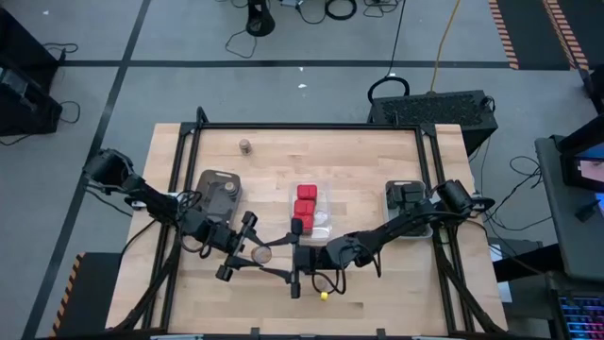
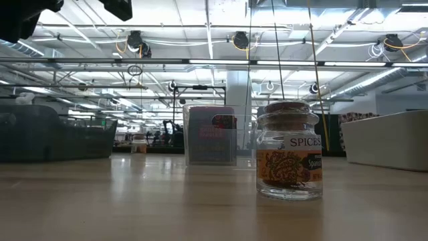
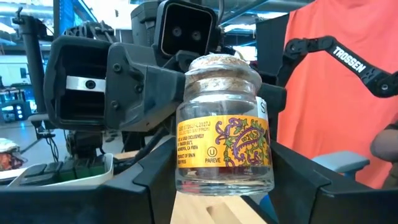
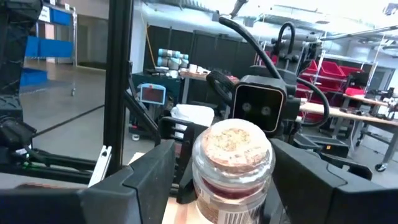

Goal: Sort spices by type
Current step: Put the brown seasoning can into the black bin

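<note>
A small round glass spice jar (image 3: pixel 224 143) with a cork lid hangs over the table's near middle (image 1: pixel 262 255). My left gripper (image 1: pixel 253 253) is shut on it. My right gripper (image 1: pixel 274 258) faces it from the right. It is open, with its fingers on either side of the jar's lid (image 4: pixel 233 146); I cannot tell whether they touch it. A second jar (image 2: pixel 289 150) stands on its base near the front edge (image 1: pixel 322 280). A third jar (image 1: pixel 244 145) stands at the far left. Red boxes (image 1: pixel 305 200) lie in the clear middle tray (image 1: pixel 327 194). My left gripper pinches the jar's lower glass body (image 3: pixel 186 177) between its two fingers (image 3: pixel 134 186). The fingers come in about level from the table's left. The jar stands nearly upright in the hold, lid up, clear of the wooden top.
A grey tray (image 1: pixel 219 189) with round brownish things stands at the left. A tray with black boxes (image 1: pixel 408 194) stands at the right. A black frame runs round the table's edges. A person in an orange shirt (image 3: pixel 336 124) is beyond the table.
</note>
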Motion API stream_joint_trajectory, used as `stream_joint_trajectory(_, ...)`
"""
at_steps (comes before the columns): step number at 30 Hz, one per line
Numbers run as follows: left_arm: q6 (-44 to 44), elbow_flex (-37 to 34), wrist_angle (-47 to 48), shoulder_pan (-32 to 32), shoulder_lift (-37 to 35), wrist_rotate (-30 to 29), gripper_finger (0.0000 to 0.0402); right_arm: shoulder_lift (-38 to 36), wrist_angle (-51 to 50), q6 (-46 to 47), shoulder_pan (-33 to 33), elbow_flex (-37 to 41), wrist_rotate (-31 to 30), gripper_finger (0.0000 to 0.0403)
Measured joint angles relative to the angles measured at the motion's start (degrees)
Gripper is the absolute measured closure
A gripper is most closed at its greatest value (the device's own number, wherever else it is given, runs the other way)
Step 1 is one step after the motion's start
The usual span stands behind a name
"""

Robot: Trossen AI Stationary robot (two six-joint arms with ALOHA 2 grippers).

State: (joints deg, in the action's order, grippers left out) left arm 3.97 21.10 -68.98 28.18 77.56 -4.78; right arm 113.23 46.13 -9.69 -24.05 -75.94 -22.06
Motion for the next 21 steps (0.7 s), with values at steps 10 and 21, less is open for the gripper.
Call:
stream_joint_trajectory(10, 0.1, -0.1, -0.9, -0.1, 0.0, -0.2, 0.0198, 0.2, 0.7, 0.5, 0.6, 0.0, -0.1, 0.0187)
stream_joint_trajectory(21, 0.9, -0.1, -1.6, -0.1, 0.0, -0.8, 0.0198, 0.3, -0.2, 0.9, 1.2, 0.0, -0.3, 0.0215)
